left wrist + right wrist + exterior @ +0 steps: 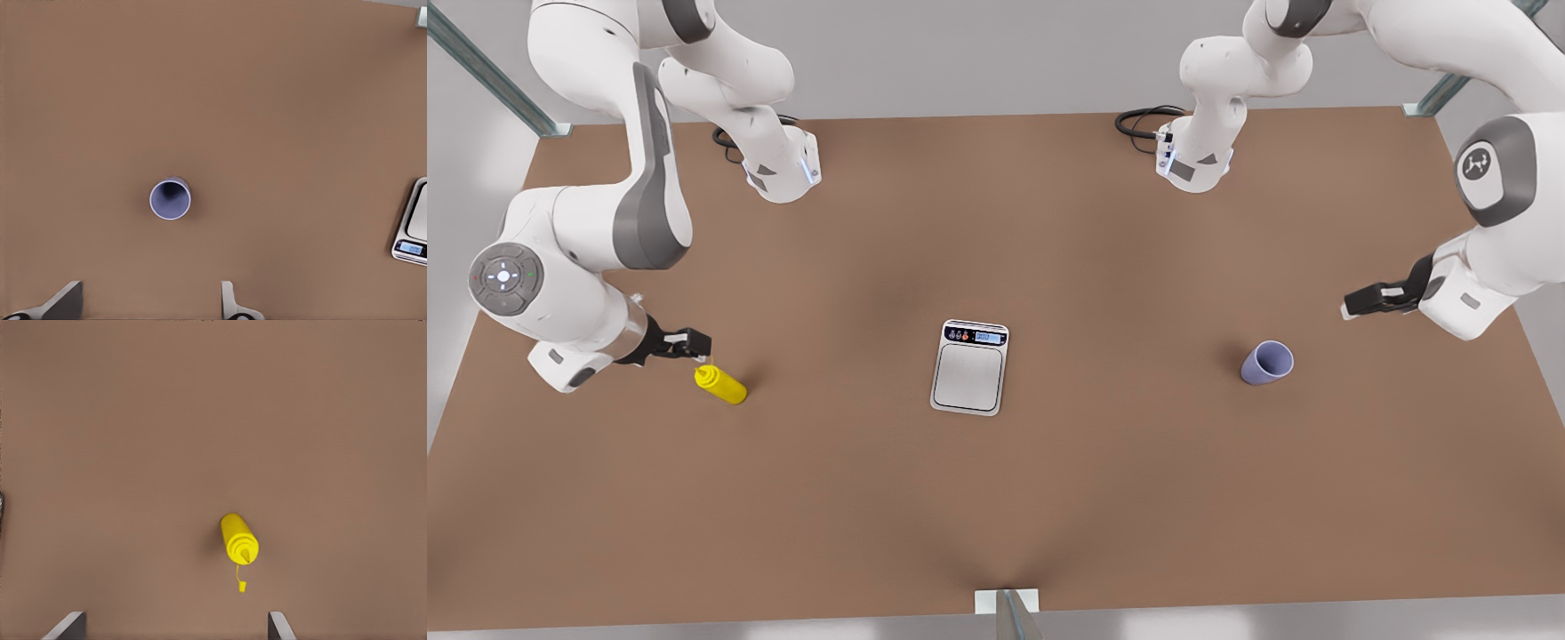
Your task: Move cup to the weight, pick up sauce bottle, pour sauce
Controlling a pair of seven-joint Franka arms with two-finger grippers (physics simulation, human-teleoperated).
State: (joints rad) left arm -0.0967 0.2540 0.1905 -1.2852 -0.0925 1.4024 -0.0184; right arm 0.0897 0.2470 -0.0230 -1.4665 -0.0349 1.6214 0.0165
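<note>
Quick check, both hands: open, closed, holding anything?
Left hand: open, empty, above the table near the cup.
Right hand: open, empty, above the sauce bottle.

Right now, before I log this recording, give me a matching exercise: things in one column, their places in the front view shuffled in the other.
Things:
1. small lavender tumbler cup
2. flat silver-white kitchen scale
3. bright yellow squeeze bottle
4. left claw

Places:
A. table centre
B. beside the right claw, the front view's left
C. hovering apart from the cup
D. standing alone, the front view's right

Pairs: 1-D, 2-A, 3-B, 4-C
</note>
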